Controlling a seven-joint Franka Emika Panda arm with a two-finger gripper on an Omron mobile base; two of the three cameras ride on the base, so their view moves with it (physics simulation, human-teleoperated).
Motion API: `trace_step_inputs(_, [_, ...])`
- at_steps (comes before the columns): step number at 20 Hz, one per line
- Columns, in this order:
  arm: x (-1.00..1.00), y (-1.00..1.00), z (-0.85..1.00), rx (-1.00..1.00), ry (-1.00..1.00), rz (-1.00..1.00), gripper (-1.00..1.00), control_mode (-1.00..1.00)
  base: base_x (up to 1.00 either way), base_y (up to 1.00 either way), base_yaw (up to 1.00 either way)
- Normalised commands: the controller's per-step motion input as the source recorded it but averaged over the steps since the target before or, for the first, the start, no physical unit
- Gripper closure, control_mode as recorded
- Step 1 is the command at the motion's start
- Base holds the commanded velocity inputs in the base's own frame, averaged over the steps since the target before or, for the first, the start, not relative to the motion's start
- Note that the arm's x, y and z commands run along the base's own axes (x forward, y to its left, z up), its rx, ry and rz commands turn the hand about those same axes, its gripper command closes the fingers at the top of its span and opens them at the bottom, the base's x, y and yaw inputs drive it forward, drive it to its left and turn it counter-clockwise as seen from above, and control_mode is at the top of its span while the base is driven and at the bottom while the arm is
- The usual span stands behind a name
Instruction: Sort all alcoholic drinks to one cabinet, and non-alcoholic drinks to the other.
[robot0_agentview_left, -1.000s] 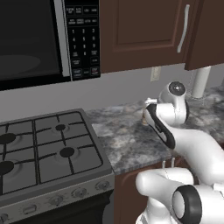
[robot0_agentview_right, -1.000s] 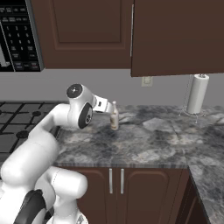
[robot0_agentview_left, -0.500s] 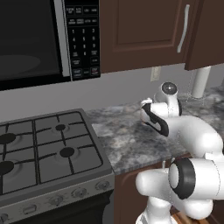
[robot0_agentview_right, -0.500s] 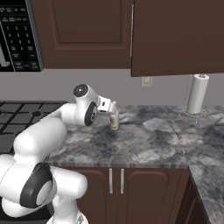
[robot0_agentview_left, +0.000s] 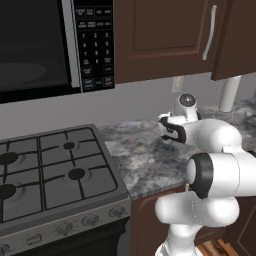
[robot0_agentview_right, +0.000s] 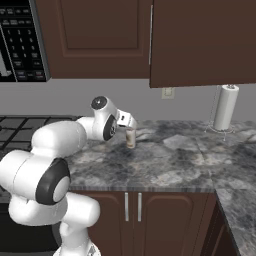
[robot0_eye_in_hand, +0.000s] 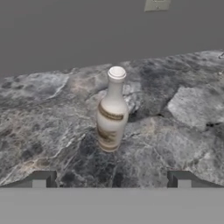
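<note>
A slim pale bottle (robot0_eye_in_hand: 111, 114) with a white cap stands upright on the grey marble counter (robot0_eye_in_hand: 175, 109), a short way ahead of my gripper (robot0_eye_in_hand: 111, 181). Its fingertips (robot0_eye_in_hand: 41, 179) are spread wide with nothing between them, so it is open. From the right base view the bottle (robot0_agentview_right: 131, 138) stands just beyond and below the gripper (robot0_agentview_right: 130, 124), apart from it. In the left base view the gripper (robot0_agentview_left: 166, 129) hovers over the counter near the wall. Above hangs the dark brown wall cabinet (robot0_agentview_right: 95, 37) with a slim silver handle (robot0_agentview_left: 210, 32).
A paper towel roll (robot0_agentview_right: 225, 107) stands at the back right of the counter. A gas stove (robot0_agentview_left: 50, 167) lies to the left, under a black microwave (robot0_agentview_left: 40, 45). A wall outlet (robot0_agentview_right: 168, 93) is behind the bottle. Low cabinet doors (robot0_agentview_right: 132, 215) sit below the counter.
The arm has folded in tighter and the hand has edged a little toward the pale bottle. The bottle has not moved, and the gripper has stayed open.
</note>
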Motion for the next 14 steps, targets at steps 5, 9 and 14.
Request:
trace_step_inputs(5, [0.38,-0.07,-0.25,0.0,0.0,0.0,-1.0,-1.0,0.0,0.0,0.0])
trace_step_inputs(9, [0.36,-0.04,-0.22,0.0,0.0,0.0,-1.0,-1.0,0.0,0.0,0.0])
trace_step_inputs(14, [0.32,-0.05,-0.16,0.0,0.0,0.0,-1.0,-1.0,0.0,0.0,0.0])
